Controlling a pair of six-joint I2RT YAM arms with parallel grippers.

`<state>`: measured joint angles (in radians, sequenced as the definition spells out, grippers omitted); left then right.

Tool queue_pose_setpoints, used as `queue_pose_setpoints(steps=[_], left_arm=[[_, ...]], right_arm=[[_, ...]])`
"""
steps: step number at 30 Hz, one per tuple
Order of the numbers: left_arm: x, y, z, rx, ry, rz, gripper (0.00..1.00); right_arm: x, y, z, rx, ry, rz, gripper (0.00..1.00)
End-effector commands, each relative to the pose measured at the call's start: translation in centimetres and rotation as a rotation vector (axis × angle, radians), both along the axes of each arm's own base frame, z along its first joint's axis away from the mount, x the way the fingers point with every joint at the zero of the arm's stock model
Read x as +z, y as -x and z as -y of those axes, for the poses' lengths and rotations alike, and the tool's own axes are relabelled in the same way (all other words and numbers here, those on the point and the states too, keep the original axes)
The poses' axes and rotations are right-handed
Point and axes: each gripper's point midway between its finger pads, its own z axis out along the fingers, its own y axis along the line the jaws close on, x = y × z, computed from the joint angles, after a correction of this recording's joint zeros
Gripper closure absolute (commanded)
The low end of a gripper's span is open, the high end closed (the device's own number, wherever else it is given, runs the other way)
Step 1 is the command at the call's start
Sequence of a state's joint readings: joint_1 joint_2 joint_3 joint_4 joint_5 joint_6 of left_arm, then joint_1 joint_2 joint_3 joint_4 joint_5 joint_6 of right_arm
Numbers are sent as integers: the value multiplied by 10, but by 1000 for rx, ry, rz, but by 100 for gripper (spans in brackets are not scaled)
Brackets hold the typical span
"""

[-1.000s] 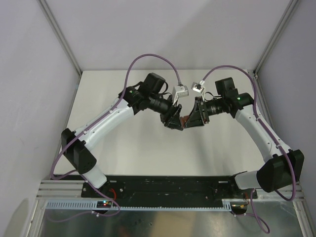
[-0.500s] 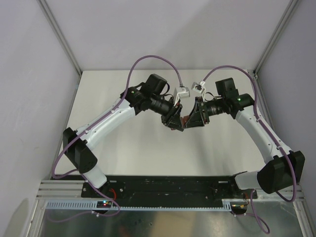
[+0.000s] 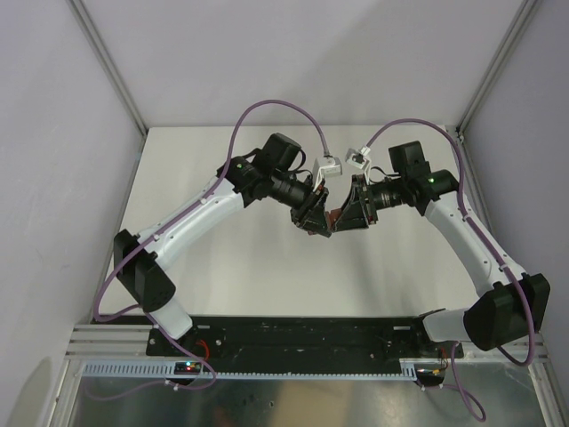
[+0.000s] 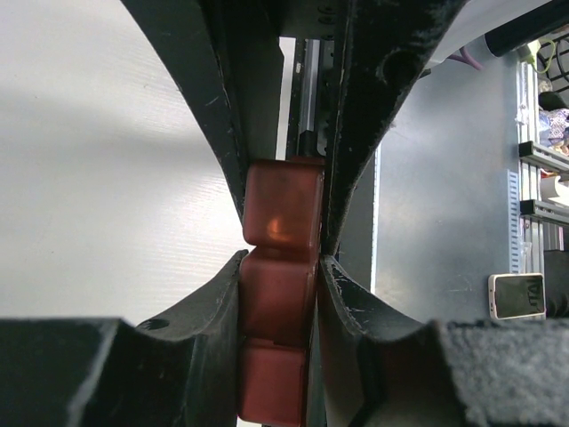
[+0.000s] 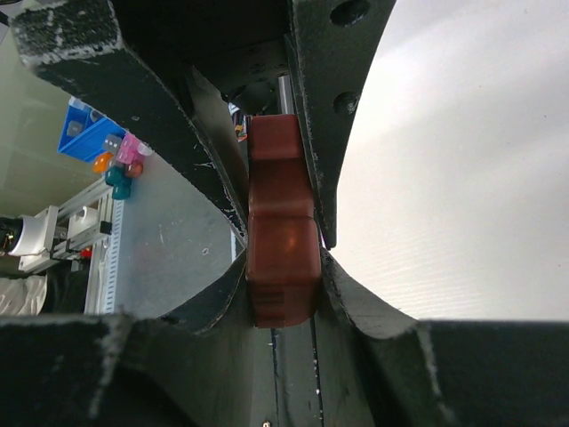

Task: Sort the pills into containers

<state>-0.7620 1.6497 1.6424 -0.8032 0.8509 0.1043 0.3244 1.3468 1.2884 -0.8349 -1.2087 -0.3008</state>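
The left gripper is clenched on one end of the containers, a dark red strip of three square compartments; the left wrist view shows its fingers pressed against both long sides of the strip. The strip sits between the two arms over the middle of the desk and appears to be raised off the surface, though no view confirms this. The right gripper grasps the opposite end in the same way, so both grippers hold the one strip. No pills can be made out in any view, and the compartment openings cannot be seen. Judged from this, the step in hand is a two-gripper hold or transfer of the strip, with sorting not yet begun. The next move calls for one gripper to release while the other keeps the strip level, or for a joint placement with the compartments facing up. Uneven pull between the arms could twist the strip. The desk is matt white. A pale lilac wall stands at the left, and a black mounting rail crosses the near edge.
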Motion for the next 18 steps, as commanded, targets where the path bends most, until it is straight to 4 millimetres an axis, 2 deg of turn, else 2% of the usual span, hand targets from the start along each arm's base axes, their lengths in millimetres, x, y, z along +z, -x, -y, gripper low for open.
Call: queue_pose_setpoints(steps=[1, 4, 7, 9, 14, 18], left_arm=[[13, -1, 3, -2, 36, 39, 100], [15, 0, 3, -9, 42, 46, 97], [13, -2, 1, 0, 35, 64, 74], [12, -3, 0, 5, 31, 74, 62], [10, -6, -5, 24, 17, 108, 46], [11, -10, -10, 45, 8, 144, 28]], right_arm=[[10, 9, -1, 16, -28, 7, 100], [10, 9, -1, 13, -27, 10, 100], [10, 10, 0, 11, -25, 12, 100], [10, 10, 0, 11, -25, 13, 100], [9, 10, 0, 11, -25, 11, 100], [8, 11, 1, 8, -23, 14, 100]])
